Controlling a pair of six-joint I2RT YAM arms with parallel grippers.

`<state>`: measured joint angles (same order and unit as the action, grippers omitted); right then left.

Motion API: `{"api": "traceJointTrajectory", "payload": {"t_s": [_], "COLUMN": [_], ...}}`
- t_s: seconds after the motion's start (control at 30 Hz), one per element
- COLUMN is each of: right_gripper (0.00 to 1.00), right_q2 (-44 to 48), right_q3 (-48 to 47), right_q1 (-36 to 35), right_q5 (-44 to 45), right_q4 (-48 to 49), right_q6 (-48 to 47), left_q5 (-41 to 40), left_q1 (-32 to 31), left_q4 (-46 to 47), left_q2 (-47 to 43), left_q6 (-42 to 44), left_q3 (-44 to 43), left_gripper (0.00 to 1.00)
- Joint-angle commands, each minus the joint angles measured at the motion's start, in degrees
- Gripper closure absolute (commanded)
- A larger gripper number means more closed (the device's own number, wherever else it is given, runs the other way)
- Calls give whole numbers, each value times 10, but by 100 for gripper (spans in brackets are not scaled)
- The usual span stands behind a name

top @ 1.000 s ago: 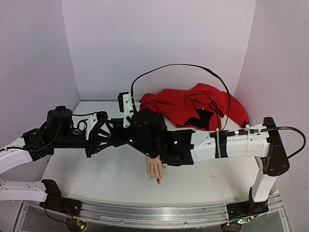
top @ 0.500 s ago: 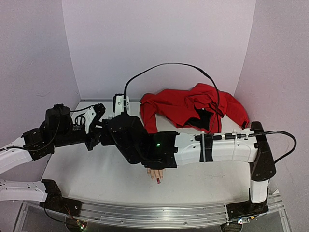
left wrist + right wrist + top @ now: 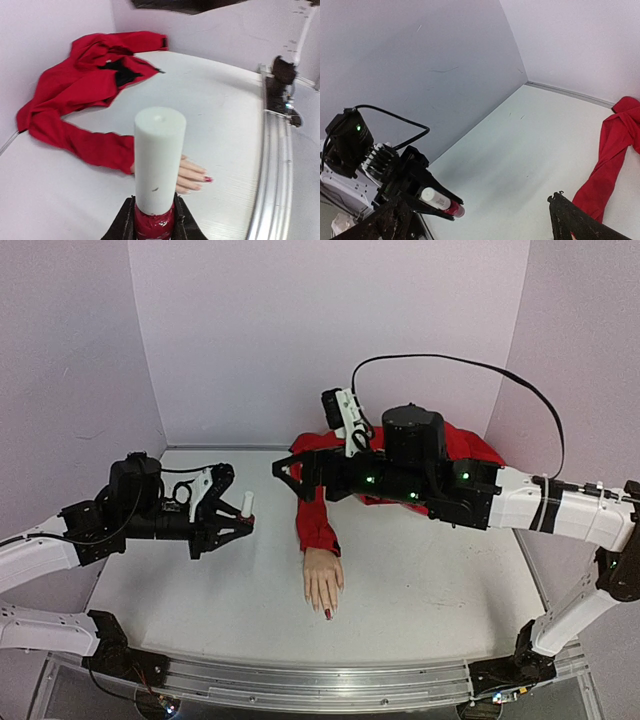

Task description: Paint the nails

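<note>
The pale mannequin hand [image 3: 322, 583] lies palm down at the table's middle front, in a red sleeve [image 3: 318, 525]. One of the nails [image 3: 328, 614] is dark red; the others look pale. The left wrist view shows that red nail [image 3: 208, 178] too. My left gripper [image 3: 235, 517] is shut on the small dark-red polish bottle [image 3: 154, 222], whose white cap [image 3: 159, 155] points out of the jaws. It hovers left of the hand. My right gripper [image 3: 290, 478] stands open and empty above the sleeve, and its wrist view looks at the bottle [image 3: 442, 202].
A crumpled red garment [image 3: 440, 455] lies at the back right, under the right arm. A metal rail [image 3: 272, 165] runs along the table's near edge. Pale purple walls close in the left, back and right sides.
The right arm, stretched left across the hand to the left gripper, has swung back right and up, and its jaws have opened. The capped bottle now shows in the left gripper.
</note>
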<state>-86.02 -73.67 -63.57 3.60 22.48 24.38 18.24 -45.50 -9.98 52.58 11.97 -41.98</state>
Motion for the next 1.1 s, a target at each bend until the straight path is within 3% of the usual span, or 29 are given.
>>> {"api": "traceJointTrajectory", "payload": {"t_s": [0.0,0.1,0.23,0.3,0.57,0.73,0.9,0.97,1.07], "right_gripper": [2,11,28,30,62,74,91,100,100], "right_q2": [5,-9,-39,-52,-93,-104,-107,-103,-99], "right_q3": [9,2,-16,-22,-50,-53,-37,-22,2], "right_q1": [0,1,1,1,1,1,0,-4,-15], "right_q5": [-265,-355,-429,-442,-480,-500,-497,-471,-399], "right_q4": [31,43,62,78,113,131,140,142,145], "right_q6": [-73,-89,-85,-75,-58,-47,-39,-40,-45], "left_q5": [294,404,464,472,486,483,400,313,186], "left_q1": [1,1,1,0,-5,-6,-6,-5,-3], "left_q4": [34,34,34,34,34,34,34,34,35], "left_q2": [11,45,70,73,73,71,49,34,7], "left_q6": [-1,-16,-29,-29,-27,-27,-27,-28,-24], "left_q3": [-47,-60,-70,-70,-68,-68,-64,-58,-49], "left_gripper": [100,100,100,100,100,100,100,100,100]}}
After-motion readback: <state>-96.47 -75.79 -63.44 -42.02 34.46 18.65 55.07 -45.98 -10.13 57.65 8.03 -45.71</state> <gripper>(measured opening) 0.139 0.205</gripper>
